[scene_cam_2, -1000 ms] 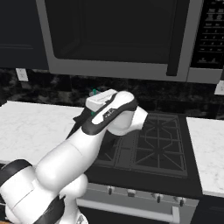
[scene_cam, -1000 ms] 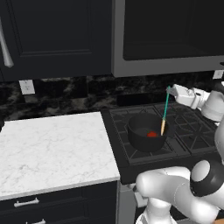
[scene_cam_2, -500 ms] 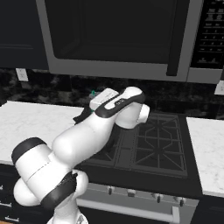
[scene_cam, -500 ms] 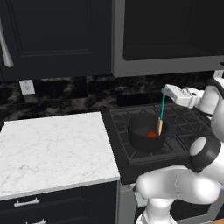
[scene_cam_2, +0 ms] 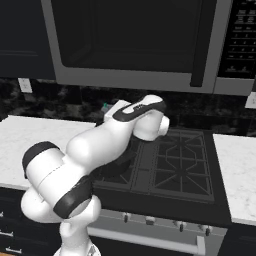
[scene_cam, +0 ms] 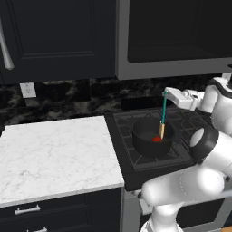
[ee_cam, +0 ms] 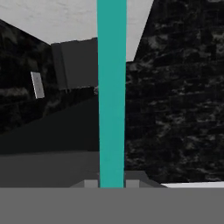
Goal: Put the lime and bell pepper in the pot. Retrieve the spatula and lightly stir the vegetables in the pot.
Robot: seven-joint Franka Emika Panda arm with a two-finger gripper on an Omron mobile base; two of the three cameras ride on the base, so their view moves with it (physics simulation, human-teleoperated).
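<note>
The gripper [scene_cam: 166, 94] was clamped on the spatula [scene_cam: 162, 117], held nearly upright with its blade dipped into the pot [scene_cam: 152, 137] on the stove's [scene_cam: 122, 158] front-left burner, beside the bell pepper [scene_cam: 157, 139].

We see open room above the white marble surface [scene_cam: 54, 154]; the dark microwave [scene_cam: 176, 36] overhangs the round matt black pot [scene_cam: 152, 138].

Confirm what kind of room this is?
A rendered home kitchen, by the look of it: a gas stove with a pot on a burner, a microwave mounted above it, and a marble counter over dark cabinets.
</note>
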